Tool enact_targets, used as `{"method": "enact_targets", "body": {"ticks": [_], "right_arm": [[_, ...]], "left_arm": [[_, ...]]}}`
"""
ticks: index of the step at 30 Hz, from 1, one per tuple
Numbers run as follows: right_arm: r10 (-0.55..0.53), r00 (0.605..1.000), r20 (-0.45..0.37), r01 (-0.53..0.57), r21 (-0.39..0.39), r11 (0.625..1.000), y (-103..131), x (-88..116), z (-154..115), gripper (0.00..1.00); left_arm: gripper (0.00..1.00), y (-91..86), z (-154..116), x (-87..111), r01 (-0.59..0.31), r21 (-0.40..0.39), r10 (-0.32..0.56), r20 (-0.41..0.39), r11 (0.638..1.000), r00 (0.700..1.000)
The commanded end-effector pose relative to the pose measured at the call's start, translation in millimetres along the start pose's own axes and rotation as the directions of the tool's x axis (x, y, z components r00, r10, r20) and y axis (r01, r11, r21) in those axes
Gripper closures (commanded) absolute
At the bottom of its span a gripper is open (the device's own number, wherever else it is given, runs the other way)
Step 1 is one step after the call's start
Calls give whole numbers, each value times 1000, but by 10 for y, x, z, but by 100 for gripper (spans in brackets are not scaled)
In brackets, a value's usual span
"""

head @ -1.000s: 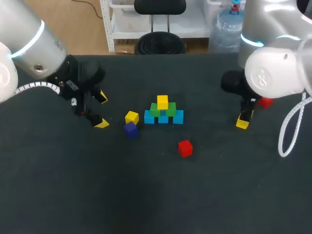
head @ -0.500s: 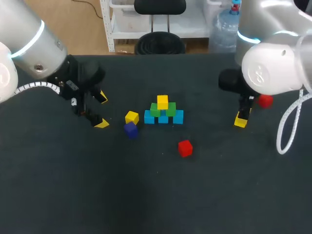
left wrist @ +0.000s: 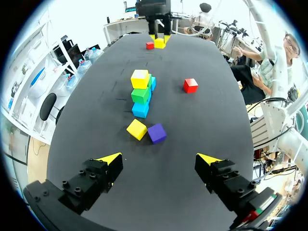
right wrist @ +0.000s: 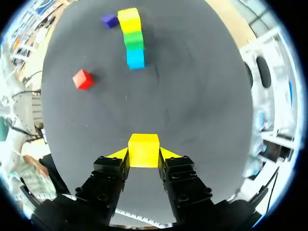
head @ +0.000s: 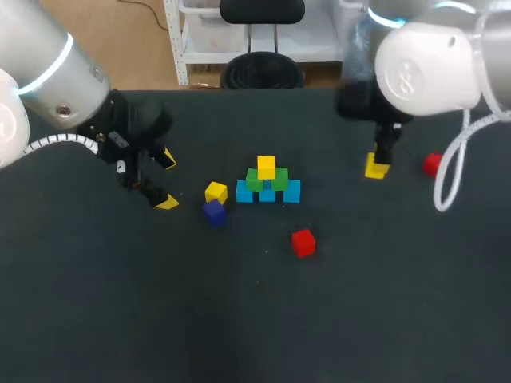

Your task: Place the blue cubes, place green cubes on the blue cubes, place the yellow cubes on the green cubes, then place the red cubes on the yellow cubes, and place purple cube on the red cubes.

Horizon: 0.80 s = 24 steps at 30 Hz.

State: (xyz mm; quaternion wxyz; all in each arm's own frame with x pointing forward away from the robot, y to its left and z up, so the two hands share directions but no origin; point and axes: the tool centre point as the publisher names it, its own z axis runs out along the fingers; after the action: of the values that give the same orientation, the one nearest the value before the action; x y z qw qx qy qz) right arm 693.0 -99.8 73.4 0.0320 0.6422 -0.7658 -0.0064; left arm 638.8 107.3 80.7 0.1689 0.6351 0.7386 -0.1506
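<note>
Yellow cube (right wrist: 143, 150) | gripped between right jaws | stack (right wrist: 133, 41) well ahead

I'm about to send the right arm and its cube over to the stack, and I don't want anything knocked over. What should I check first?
1. Grip: the right gripper is shut on the held yellow cube, one finger on each side: ok.
2. Stack: a row of blue cubes, two green cubes on them and the top yellow cube, all sitting square: ok.
3. Free spot on the green cubes beside the top yellow cube: none.
4. Way to the stack: bare dark table; the nearer red cube lies off to one side: ok.
5. Left gripper: open, empty, apart from the stack: ok.
</note>
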Motion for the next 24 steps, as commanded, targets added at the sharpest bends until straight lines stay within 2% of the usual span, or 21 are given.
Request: {"method": "enact_targets", "body": {"ticks": [1, 4, 10, 24], "right_arm": [[-54, 998, -17, 54, 40, 998, 6, -195, -114, 100], [-96, 995, -36, 98, 74, 992, -15, -345, -170, 100], [-137, 990, -41, 141, 93, 986, -40, -596, -233, 100], [-136, 991, -10, 136, 73, 988, -64, -898, -187, 100]], "left_arm": [[0, 4, 0, 8, -1, 0, 1, 2, 1000, 1000], [0, 4, 0, 8, -1, 0, 1, 2, 1000, 1000], [0, 4, 0, 8, -1, 0, 1, 2, 1000, 1000], [0, 4, 0, 8, -1, 0, 1, 2, 1000, 1000]]}}
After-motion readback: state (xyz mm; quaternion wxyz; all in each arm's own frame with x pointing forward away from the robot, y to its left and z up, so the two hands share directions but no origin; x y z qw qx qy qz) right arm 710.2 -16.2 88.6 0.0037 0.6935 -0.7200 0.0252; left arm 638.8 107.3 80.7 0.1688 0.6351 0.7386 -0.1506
